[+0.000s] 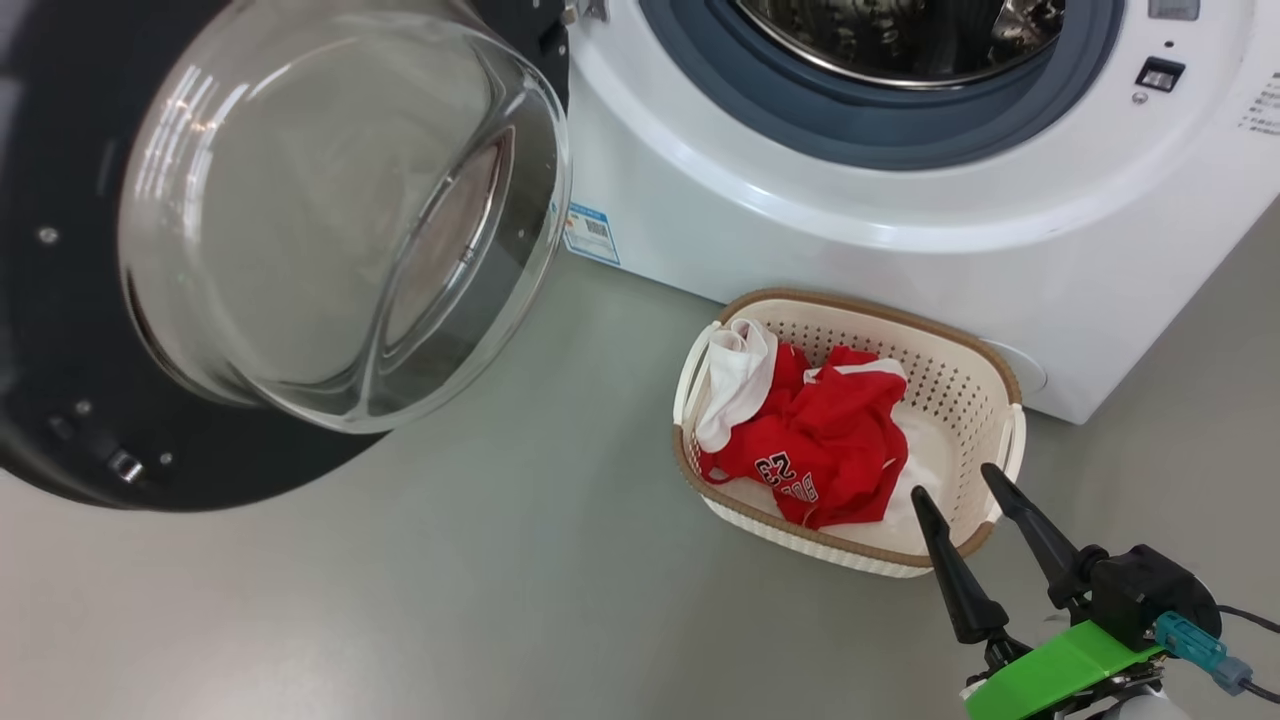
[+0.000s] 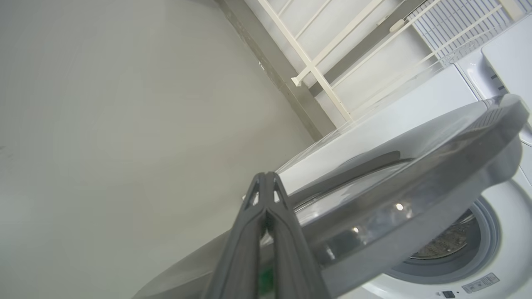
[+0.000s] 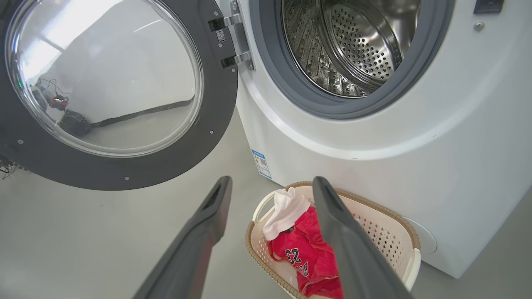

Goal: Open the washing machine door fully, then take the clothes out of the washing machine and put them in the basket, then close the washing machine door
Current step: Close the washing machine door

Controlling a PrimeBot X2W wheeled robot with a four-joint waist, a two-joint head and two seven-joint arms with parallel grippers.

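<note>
The washing machine door (image 1: 60, 330) stands swung wide to the left, its glass bowl (image 1: 330, 220) bulging toward me. The white washing machine (image 1: 800, 230) shows its grey gasket and bare steel drum (image 3: 357, 45). On the floor in front sits the basket (image 1: 960, 390) holding the clothes (image 1: 820, 440), a red jersey with 23 and white fabric (image 1: 735, 385). My right gripper (image 1: 955, 490) hovers open at the basket's near edge, nothing between its fingers. My left gripper (image 2: 266, 176) is shut, close beside the door's outer face (image 2: 415, 182).
Grey floor (image 1: 500, 580) spreads left of the basket and under the open door. A blue label (image 1: 590, 232) marks the machine's lower left corner. White railing (image 2: 324, 83) and a wall stand beyond the machine. A cable (image 1: 1250, 615) trails from my right wrist.
</note>
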